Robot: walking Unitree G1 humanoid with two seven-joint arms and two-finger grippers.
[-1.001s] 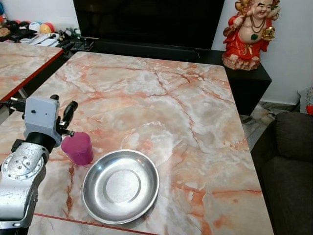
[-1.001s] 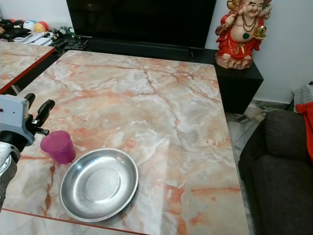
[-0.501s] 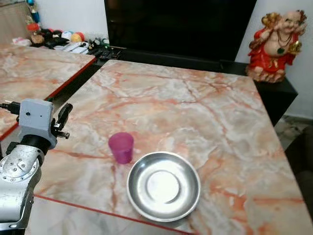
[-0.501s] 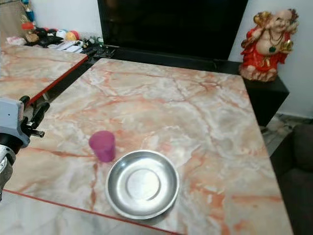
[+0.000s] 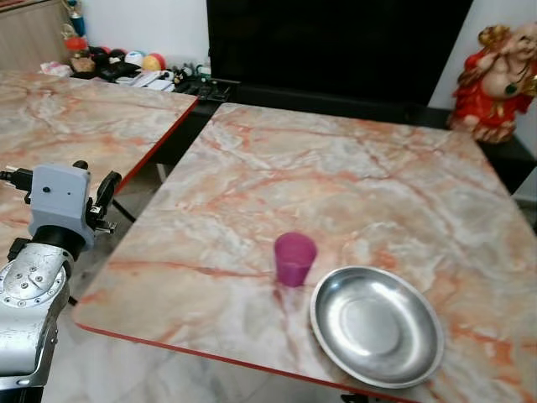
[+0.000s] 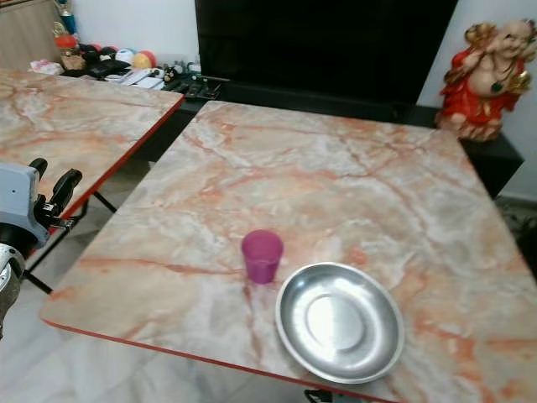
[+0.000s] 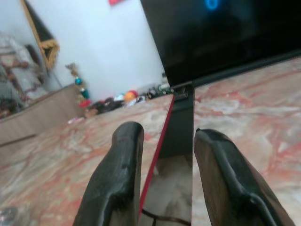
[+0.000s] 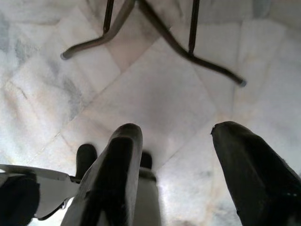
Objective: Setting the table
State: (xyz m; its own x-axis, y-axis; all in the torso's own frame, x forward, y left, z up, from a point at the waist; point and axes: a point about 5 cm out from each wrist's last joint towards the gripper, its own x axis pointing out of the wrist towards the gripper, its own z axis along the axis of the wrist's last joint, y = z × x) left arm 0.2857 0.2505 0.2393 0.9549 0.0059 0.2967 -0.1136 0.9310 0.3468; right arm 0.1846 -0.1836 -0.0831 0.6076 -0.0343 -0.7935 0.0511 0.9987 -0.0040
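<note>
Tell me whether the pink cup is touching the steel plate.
Apart. The left eye view shows a strip of marble tabletop between the pink cup and the steel plate's rim.

Left arm (image 5: 29, 323): silver cast-metal shell with a mottled finish, and a round joint cap (image 5: 33, 284) ringed by small screws. Above the cap sits a black collar, then a pale grey boxy wrist housing (image 5: 59, 200) with rounded corners and one small dark dot on its face. A black cable stub exits the housing's outer side. Left gripper (image 7: 167, 183): two long matte-black fingers, rounded tips, possibly rubber-coated. Right gripper (image 8: 176, 179): same black finger pair.
</note>
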